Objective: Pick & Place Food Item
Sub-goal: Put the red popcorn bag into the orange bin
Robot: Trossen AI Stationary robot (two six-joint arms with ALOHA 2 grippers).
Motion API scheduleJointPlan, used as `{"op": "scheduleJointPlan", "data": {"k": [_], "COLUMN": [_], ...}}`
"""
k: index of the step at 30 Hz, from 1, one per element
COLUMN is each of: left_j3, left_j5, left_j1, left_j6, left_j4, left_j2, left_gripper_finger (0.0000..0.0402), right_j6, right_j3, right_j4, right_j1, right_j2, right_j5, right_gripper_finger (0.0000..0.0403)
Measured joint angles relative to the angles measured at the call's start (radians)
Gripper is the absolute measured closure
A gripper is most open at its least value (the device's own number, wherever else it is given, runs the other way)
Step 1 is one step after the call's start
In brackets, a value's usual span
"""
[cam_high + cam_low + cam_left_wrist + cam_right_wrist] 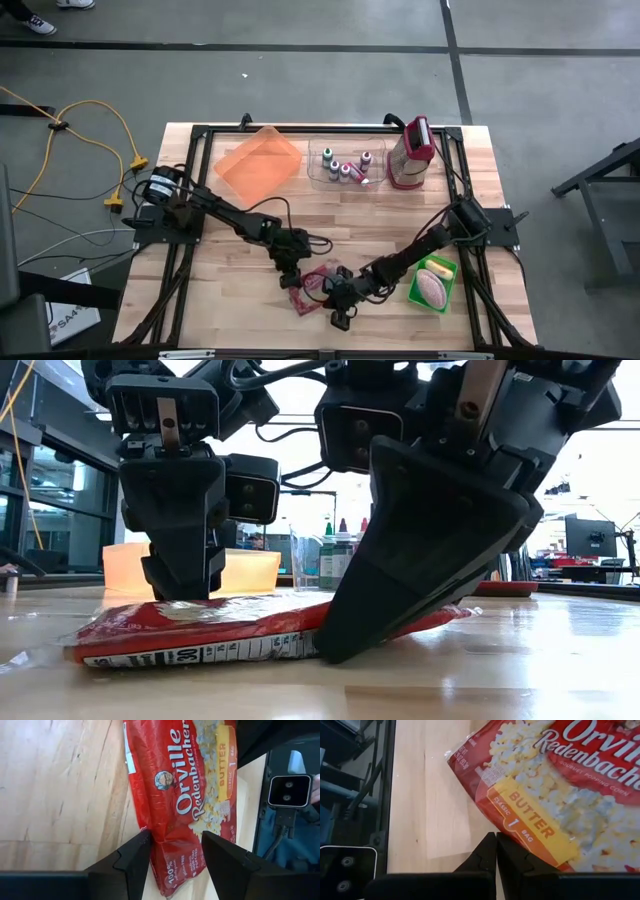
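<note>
A red Orville Redenbacher's butter popcorn bag (312, 285) lies flat on the wooden table near its front edge, and shows in the low view as a thin red packet (200, 635). My left gripper (175, 865) slants down onto the bag's left end, its fingers apart with the bag between them. My right gripper (496, 845) is shut, and its tip meets the bag's yellow-printed corner. In the low view the right gripper (335, 645) fills the foreground, with the left gripper (180, 585) behind it. My left gripper has the bag's narrow end (172, 855) between its two fingers (132, 862), one on each long edge. It slants down from the table's left and far side. The bag lies flat on the table. Whether the fingers squeeze the bag or only touch it, I cannot tell. My right gripper sets the tip of its shut fingers against the edge of the bag's yellow corner (520, 837). It slants down from the table's right. In the low view the tip rests on the table at the bag's near edge (300, 645), which lies against it.
An orange tray (258, 160), a clear box of small bottles (345, 165) and a red and white upright item (412, 155) stand along the far edge. A green bin (433, 283) with a pale food item sits at the near right.
</note>
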Motion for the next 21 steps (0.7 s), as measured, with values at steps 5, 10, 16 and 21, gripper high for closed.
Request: {"op": "scheduleJointPlan", "data": {"k": [5, 10, 16, 21], "left_j3": [0.001, 0.000, 0.001, -0.002], "left_j5": [-0.054, -0.123, -0.222, -0.137], "left_j1": [0.000, -0.011, -0.060, -0.058], "left_j6": [0.018, 0.045, 0.074, 0.066], "left_j4": [-0.056, -0.094, -0.102, -0.088], "left_j2": [-0.023, -0.043, -0.037, -0.036], "left_gripper_finger": [0.0223, 0.0223, 0.0223, 0.0223], "right_j6": [-0.001, 0.002, 0.000, -0.002], "right_j3": [0.000, 0.000, 0.000, 0.000], "right_j4": [-0.003, -0.005, -0.003, -0.002], "right_j1": [-0.002, -0.001, -0.007, -0.019], "right_j2": [0.000, 0.000, 0.000, 0.000], "right_j5": [-0.008, -0.021, -0.027, -0.034], "right_gripper_finger": [0.0400, 0.0400, 0.0400, 0.0400]}}
